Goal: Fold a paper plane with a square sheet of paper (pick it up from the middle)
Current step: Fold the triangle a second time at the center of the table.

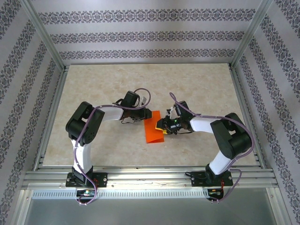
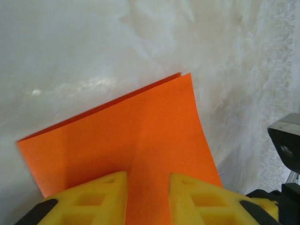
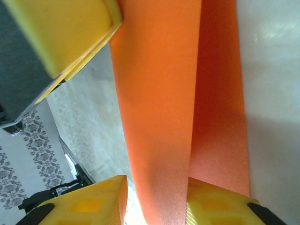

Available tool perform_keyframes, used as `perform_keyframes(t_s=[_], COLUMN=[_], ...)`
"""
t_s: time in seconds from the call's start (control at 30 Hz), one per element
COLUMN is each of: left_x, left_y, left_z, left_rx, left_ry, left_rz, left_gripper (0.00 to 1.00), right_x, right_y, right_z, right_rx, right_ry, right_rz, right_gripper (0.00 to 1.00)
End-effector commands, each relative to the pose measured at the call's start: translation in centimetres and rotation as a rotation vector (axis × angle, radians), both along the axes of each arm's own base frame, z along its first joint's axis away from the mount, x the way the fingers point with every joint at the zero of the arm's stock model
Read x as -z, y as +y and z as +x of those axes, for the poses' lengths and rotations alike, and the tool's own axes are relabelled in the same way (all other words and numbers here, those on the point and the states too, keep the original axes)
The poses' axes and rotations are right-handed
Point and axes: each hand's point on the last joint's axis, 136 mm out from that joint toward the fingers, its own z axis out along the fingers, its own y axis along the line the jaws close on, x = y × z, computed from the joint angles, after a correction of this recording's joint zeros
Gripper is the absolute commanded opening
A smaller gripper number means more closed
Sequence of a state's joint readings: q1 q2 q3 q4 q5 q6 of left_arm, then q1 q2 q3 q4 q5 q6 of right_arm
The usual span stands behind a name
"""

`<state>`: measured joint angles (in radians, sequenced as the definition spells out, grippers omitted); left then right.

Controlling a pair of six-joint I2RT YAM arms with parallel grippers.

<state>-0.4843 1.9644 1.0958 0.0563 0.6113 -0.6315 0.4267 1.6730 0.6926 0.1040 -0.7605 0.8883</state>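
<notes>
— What is the room like?

— A boxed cell. Pale wallpaper [image 1: 140,37] with grey floral bands runs along the far and side walls, and slanting metal posts [image 1: 44,33] stand at the corners. The bench [image 1: 117,84] has a beige, marbled, slightly glossy top, with ribbed aluminium rails [image 1: 150,177] along its near edge where both arm bases are bolted.

— And the paper?

— The orange sheet of paper [image 1: 153,130] lies about mid-bench, a little toward the near side, between the two arms. It is folded over: the left wrist view shows two layers with nearly matching far edges.

— The left claw?

— The left claw [image 1: 142,115] reaches in from the left to the sheet's far left corner. Its yellow fingers [image 2: 101,197] stand a narrow gap apart over the paper, clamping nothing. I cannot tell whether they touch it.

— The right one?

— The right claw [image 1: 165,125] sits at the sheet's right edge. Its fingers [image 3: 89,201] are spread, and a raised orange fold runs through the gap between them, not pinched. The marbled surface shows on both sides.
</notes>
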Motion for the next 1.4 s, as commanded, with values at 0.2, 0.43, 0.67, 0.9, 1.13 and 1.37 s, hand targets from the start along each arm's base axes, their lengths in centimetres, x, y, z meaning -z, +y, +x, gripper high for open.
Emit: perform_keyframes(t_s=[0.2,0.43,0.67,0.9,1.13,1.37], left_x=[-6.9,-7.8,-5.2,-2.6,-1.5,-1.1], left_y=[0.4,-1.9,-4.3,-5.5,-5.3,-5.2], left_z=[-2.8,-9.5,-13.6,-14.9,-14.6,-14.4], left_rx=[0.060,0.215,0.379,0.503,0.541,0.552], left_ry=[-0.272,-0.573,-0.713,-0.687,-0.711,-0.718], left_rz=[0.092,0.336,0.563,0.801,0.903,0.933], left_gripper=[0.44,0.50,0.58,0.65,0.69,0.60], right_x=[-0.3,-0.6,-0.5,-0.8,-0.9,-0.9], right_y=[0.2,0.2,0.1,0.1,0.1,0.1], right_z=[1.2,1.1,1.3,1.4,1.5,1.5], right_rx=[-0.005,-0.018,-0.012,-0.007,-0.003,0.003], right_ry=[-0.010,-0.010,-0.011,-0.013,-0.012,-0.012], right_rz=[0.085,0.114,0.112,0.115,0.115,0.115], right_gripper=[0.28,0.29,0.29,0.29,0.29,0.29])
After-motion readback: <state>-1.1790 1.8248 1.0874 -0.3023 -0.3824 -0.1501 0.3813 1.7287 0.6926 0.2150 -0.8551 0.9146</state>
